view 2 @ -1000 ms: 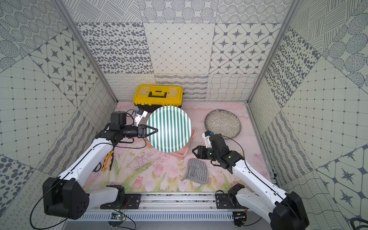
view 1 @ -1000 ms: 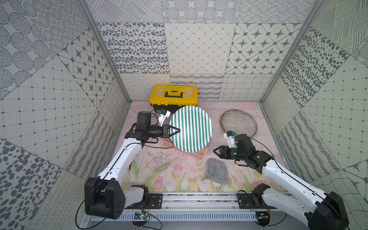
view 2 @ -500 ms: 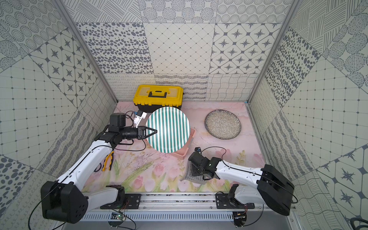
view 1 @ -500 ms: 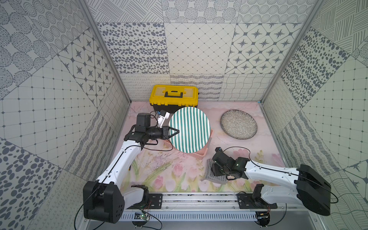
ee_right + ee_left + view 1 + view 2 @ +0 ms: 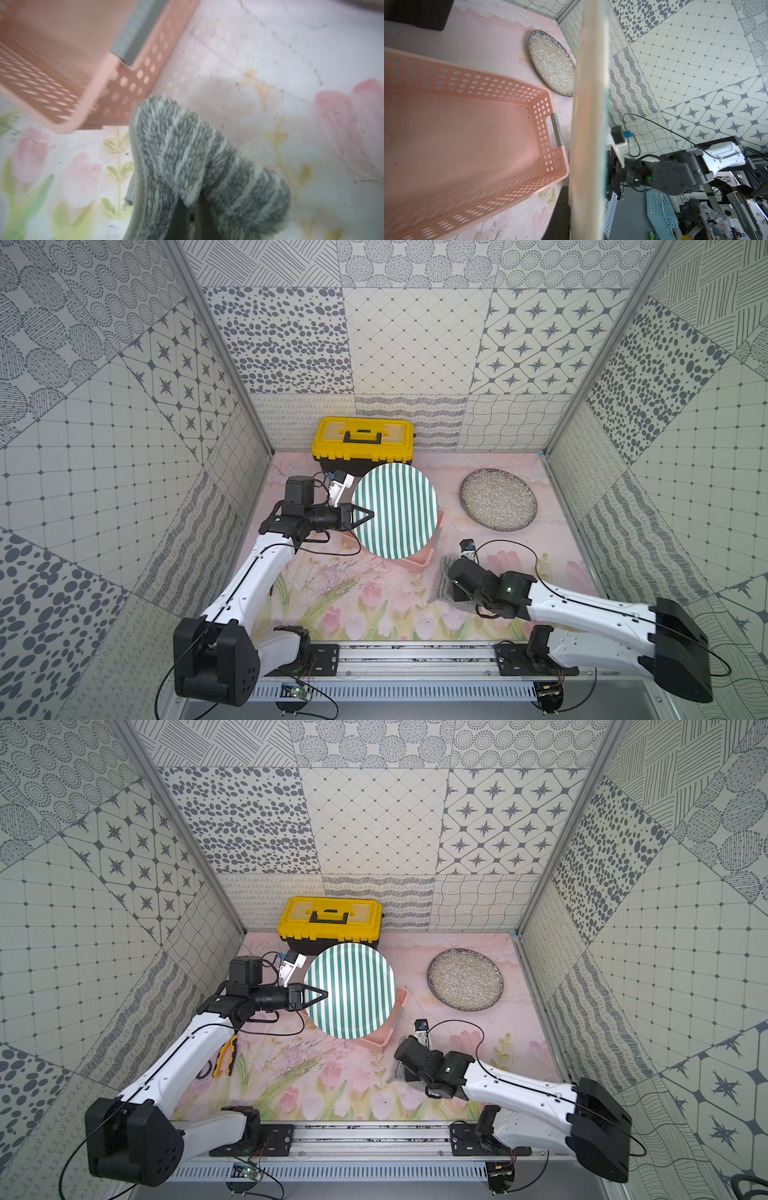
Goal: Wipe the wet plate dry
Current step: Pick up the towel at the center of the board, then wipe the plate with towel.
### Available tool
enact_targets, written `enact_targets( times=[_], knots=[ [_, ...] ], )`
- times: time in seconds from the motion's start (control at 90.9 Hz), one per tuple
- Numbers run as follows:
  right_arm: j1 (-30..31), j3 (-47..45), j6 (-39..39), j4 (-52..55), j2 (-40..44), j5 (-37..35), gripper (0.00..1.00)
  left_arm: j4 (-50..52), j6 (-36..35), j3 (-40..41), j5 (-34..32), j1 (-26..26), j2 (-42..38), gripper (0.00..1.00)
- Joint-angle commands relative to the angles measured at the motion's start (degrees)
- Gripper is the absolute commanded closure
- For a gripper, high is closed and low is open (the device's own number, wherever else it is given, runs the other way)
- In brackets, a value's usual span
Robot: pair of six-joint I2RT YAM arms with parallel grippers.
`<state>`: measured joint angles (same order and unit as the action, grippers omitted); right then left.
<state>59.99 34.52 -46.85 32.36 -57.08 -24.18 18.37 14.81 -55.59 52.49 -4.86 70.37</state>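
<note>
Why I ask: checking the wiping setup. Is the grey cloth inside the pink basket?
No, the right wrist view shows the grey cloth outside the pink basket, on the floral mat beside it.

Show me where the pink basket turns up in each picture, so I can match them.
In a top view: the pink basket peeks out from under the green-striped plate, mid-table.
In a top view: the same spot.
Left wrist: its open inside fills much of the picture, beside the plate's edge.
Right wrist: a blurred corner behind the grey striped cloth.
Shared landmark: the floral table mat under it.
</note>
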Motion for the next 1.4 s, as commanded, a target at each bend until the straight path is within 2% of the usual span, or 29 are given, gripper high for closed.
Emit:
enact_targets(
  times=[0.0,0.088,0.187,0.297,0.44,0.682,0.88,1.068,1.2,1.387],
  knots=[
    [-0.42,1.29,6.44,0.25,13.16,-7.03,1.0,-4.25,-0.92,0.12,3.57,-0.06,-0.36,1.0],
    [-1.24,4.23,11.15,-0.78,19.62,-8.76,1.0,-3.47,-2.25,-0.19,5.0,-0.17,-0.27,1.0],
    [-3.09,9.31,17.11,-4.15,20.28,-6.9,1.0,-3.06,-3.13,-0.13,7.26,-0.41,-0.27,1.0],
    [-5.6,17.22,21.86,-6.03,13.06,-2.19,1.0,-1.78,-5.26,-0.2,10.61,-1.03,-0.56,1.0],
    [-8.62,28.25,24.83,-6.17,-0.33,1.61,1.0,0.75,-8.7,-0.12,13.38,-2.9,-1.33,1.0],
    [-14.78,37.58,27.08,-10.69,-16.08,9.07,1.0,3.78,-11.42,-1.11,16.01,-3.99,-1.22,1.0],
    [-13.79,43.95,30.09,-11.66,-26.03,14.99,1.0,5.09,-12.63,-1.51,16.25,-4.86,-0.51,1.0],
    [-6.78,47.76,32.56,-12.58,-32.14,15.35,1.0,5.37,-12.55,-2.1,15.55,-5.24,0.26,1.0],
    [-3.13,48.78,31.39,-13.01,-35.35,18.15,1.0,5.28,-12.41,-2.19,15.22,-5.34,0.53,1.0],
    [-1.98,48.03,28.78,-14.11,-36.51,21.24,1.0,5.2,-12.7,-1.85,14.99,-5.41,0.4,1.0]
  ],
)
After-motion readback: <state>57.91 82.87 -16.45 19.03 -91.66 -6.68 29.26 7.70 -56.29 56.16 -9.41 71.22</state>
